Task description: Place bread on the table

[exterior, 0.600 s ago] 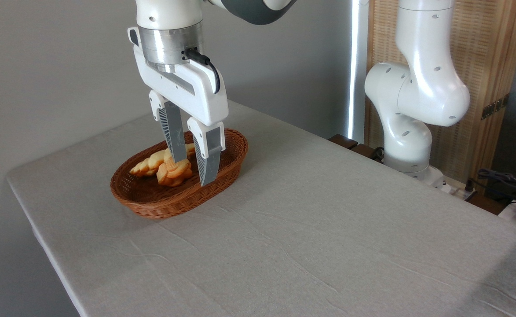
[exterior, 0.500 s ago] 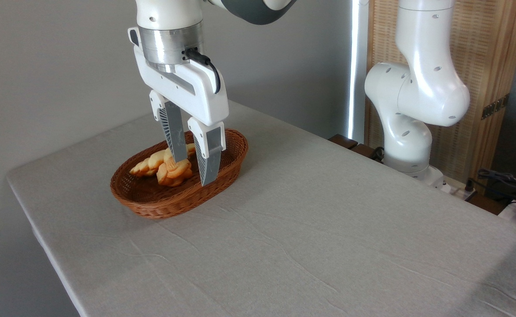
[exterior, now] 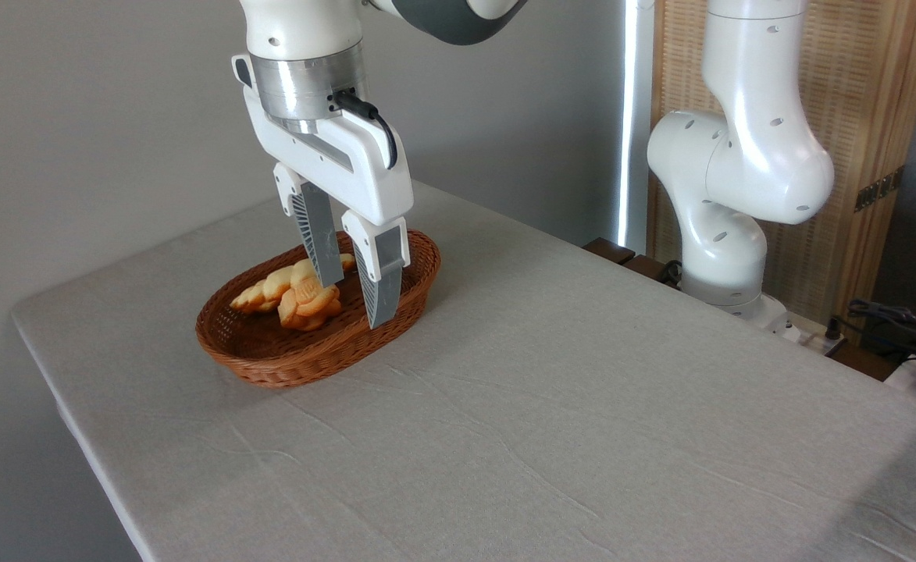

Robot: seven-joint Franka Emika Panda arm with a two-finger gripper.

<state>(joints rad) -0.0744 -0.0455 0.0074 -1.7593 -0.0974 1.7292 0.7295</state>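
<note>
The bread (exterior: 306,306), a small knotted golden-orange bun, lies inside a brown wicker basket (exterior: 274,373) on the grey-clothed table (exterior: 551,406). My gripper (exterior: 356,304) hangs open over the right half of the basket, pointing down. Its left finger (exterior: 318,238) comes down at the bun's upper right edge; I cannot tell whether they touch. The right finger (exterior: 379,285) stands apart from the bun, in front of the basket's near right wall. Nothing sits between the fingers.
A longer, paler braided loaf (exterior: 269,287) lies in the basket behind the bun. The arm's white base (exterior: 727,234) stands at the table's far right edge, with cables (exterior: 895,320) beyond it. The table's left edge runs close to the basket.
The gripper has shifted slightly to the right, still open. The bun and the basket have not moved.
</note>
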